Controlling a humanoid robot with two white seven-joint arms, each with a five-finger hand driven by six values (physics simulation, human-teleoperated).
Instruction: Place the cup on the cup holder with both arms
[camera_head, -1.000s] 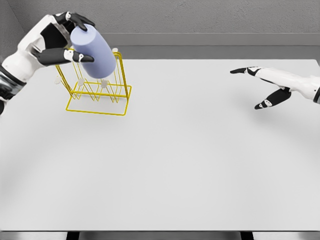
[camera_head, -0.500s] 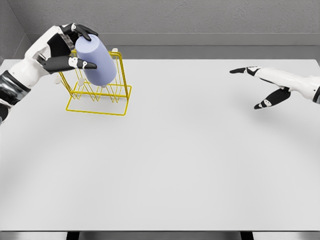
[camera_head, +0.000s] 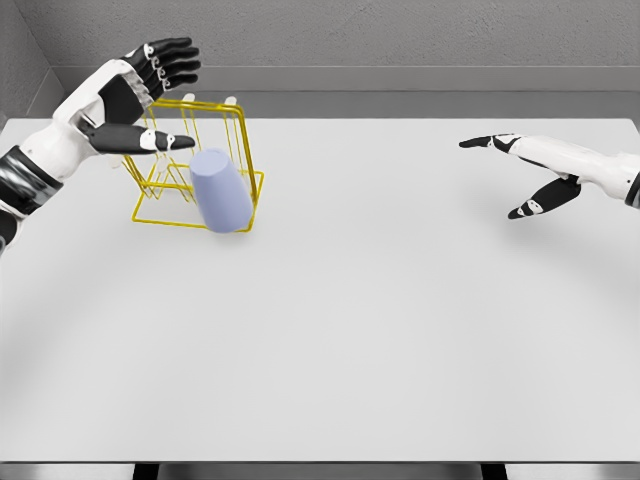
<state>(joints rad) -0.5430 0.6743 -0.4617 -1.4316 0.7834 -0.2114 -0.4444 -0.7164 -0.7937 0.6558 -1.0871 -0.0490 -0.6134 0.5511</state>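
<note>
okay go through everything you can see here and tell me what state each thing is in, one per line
Cup: released, tilted, low at the front of the rack; whether it sits on a peg cannot be told.
Rack: upright on the table.
Left hand: open, fingers spread, above the rack, holding nothing.
Right hand: open, over the table's right side, holding nothing.

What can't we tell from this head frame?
- Whether the cup sits on a peg of the yellow wire cup holder or rests on the table: the cup covers the pegs.
- Right hand: wrist cut off by the right edge.
- Left hand: forearm leaves the left edge.
</note>
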